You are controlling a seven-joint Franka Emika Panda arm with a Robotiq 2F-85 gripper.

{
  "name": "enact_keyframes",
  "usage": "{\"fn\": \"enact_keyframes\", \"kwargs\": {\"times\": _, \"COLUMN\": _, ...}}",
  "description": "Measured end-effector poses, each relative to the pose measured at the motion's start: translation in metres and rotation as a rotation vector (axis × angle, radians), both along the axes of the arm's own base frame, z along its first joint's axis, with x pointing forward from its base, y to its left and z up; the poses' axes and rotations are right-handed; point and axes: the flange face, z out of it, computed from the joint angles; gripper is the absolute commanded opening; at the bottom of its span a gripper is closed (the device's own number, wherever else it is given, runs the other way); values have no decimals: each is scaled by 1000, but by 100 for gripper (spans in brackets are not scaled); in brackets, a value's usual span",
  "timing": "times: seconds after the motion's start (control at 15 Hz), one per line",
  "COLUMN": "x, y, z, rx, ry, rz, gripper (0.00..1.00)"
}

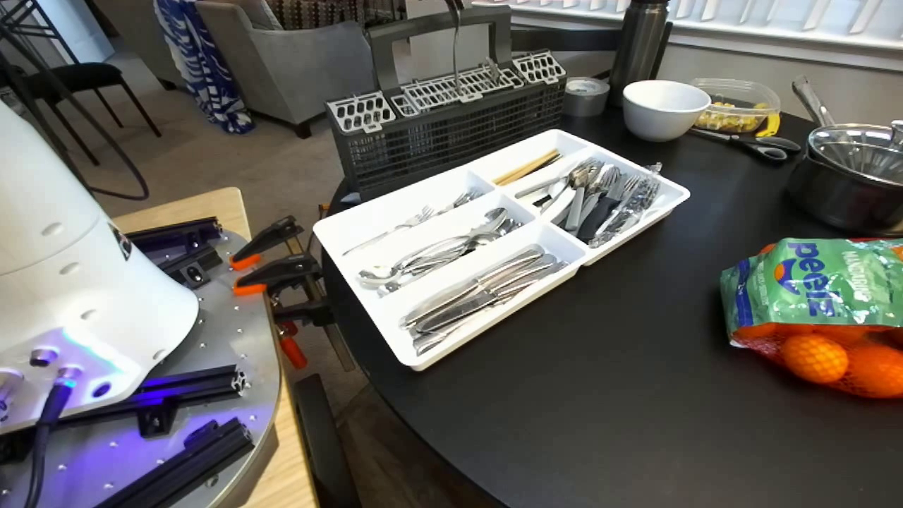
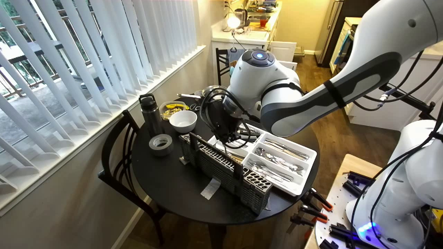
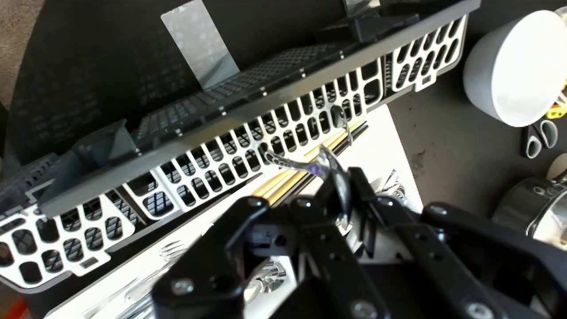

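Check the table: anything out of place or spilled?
A pale strip, perhaps tape, sticks out beside the basket: hardly tableware. Some cutlery in the tray seems wrapped in crinkled plastic while the rest lies bare. No spill shows.

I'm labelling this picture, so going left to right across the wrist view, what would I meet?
Pale grey rectangular strip, then gripped shiny silver metal utensil, then round white bowl.
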Motion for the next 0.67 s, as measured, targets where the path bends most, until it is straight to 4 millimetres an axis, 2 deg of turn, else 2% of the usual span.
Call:
{"fn": "enact_keyframes", "kwargs": {"times": 0.33, "x": -13, "y": -8, "z": 33, "rx": 18, "ry": -50, "rz": -28, "gripper": 3}}
{"fn": "enact_keyframes", "kwargs": {"times": 0.67, "x": -23, "y": -11, "z": 47, "rx": 25, "ry": -80, "rz": -37, "gripper": 3}}
